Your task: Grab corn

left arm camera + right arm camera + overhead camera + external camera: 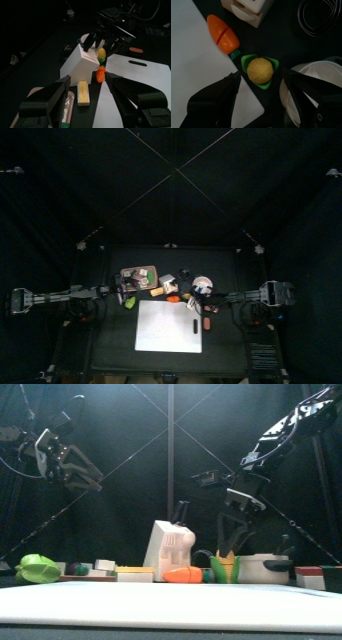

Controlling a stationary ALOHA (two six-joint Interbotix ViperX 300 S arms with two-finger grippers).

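Note:
The corn (pixel 260 70) is a yellow cob in a green husk, standing upright on the black table beside the white cutting board (pixel 194 65). My right gripper (pixel 261 95) hangs open right above it, one jaw on each side, not touching. In the front view the corn (pixel 223 568) stands below the right gripper (pixel 233 502). The left wrist view shows the corn (pixel 101 54) under that gripper, far beyond my open, empty left gripper (pixel 90 100). The left gripper (pixel 70 466) is raised at the left.
An orange carrot (pixel 223 34) lies next to the corn at the board's edge. A white knife block (pixel 167 549) stands just behind. A white bowl (pixel 314 95) and a black pot (pixel 321 17) are close by. A green pepper (pixel 38 568) and a yellow block (pixel 83 93) lie to the left.

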